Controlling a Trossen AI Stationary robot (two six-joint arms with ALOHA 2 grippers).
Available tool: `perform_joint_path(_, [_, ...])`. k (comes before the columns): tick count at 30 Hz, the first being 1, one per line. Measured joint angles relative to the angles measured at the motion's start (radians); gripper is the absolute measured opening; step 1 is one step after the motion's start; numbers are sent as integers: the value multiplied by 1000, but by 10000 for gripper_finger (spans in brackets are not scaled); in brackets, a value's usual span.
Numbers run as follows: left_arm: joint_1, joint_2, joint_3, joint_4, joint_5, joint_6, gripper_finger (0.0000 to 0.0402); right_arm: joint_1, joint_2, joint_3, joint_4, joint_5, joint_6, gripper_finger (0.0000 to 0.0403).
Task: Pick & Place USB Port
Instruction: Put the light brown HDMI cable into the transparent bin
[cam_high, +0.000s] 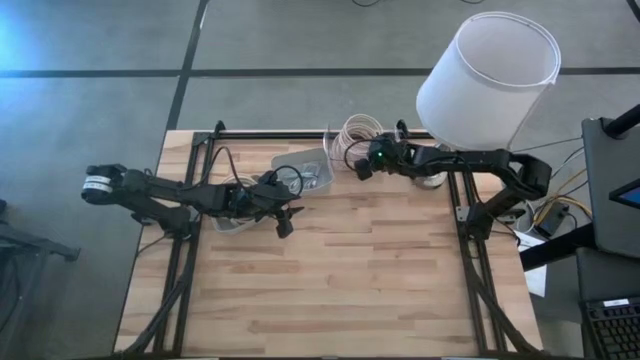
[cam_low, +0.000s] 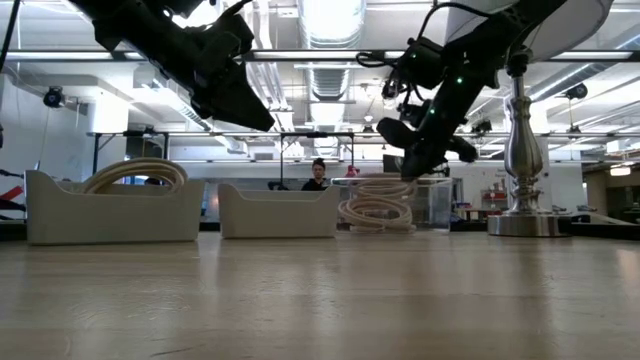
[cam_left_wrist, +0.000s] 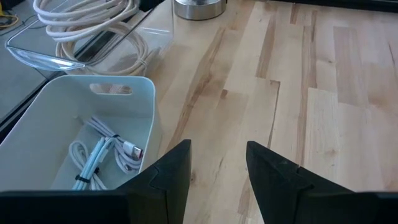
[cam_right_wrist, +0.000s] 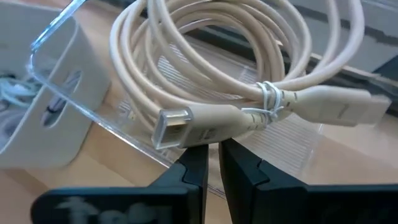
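Observation:
A cream USB cable (cam_right_wrist: 236, 68), coiled and tied, lies in a clear tray (cam_right_wrist: 93, 124) near the table's far edge; its metal plug (cam_right_wrist: 171, 127) points toward a white bin (cam_high: 312, 175). My right gripper (cam_right_wrist: 211, 160) hangs just over the coil (cam_low: 378, 205), fingers shut to a narrow slit right under the plug's cream body (cam_right_wrist: 217, 121). The white bin (cam_left_wrist: 124, 106) holds tied white cables (cam_left_wrist: 102, 155). My left gripper (cam_left_wrist: 217, 165) is open above bare wood next to that bin, touching nothing. My right gripper comes at the coil slanting down from the table's right side, its fingertips (cam_right_wrist: 194, 155) meeting the lower edge of the plug's body (cam_right_wrist: 217, 134). I cannot tell whether they touch it. The coil rests in the clear tray.
A second white bin (cam_low: 110, 210) with a cream coil sits under my left arm (cam_high: 200, 195). A lamp with a white shade (cam_high: 490, 75) stands on a metal base (cam_low: 520, 222) at the far right corner. The near half of the table (cam_high: 340, 290) is bare wood.

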Motion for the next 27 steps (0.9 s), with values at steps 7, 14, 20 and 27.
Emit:
perform_joint_path(7, [0,0,0,0,0,0,158,11,-111,-2,-8,-8,-43,38])
perform_joint_path(14, [0,0,0,0,0,-3,158,51,-293,0,-8,-10,-61,38])
perform_joint_path(20, [0,0,0,0,5,-17,158,98,-355,0,-16,-5,-88,38])
perform_joint_path(27, [0,0,0,18,5,-27,158,130,-264,-9,-6,-3,-92,38])
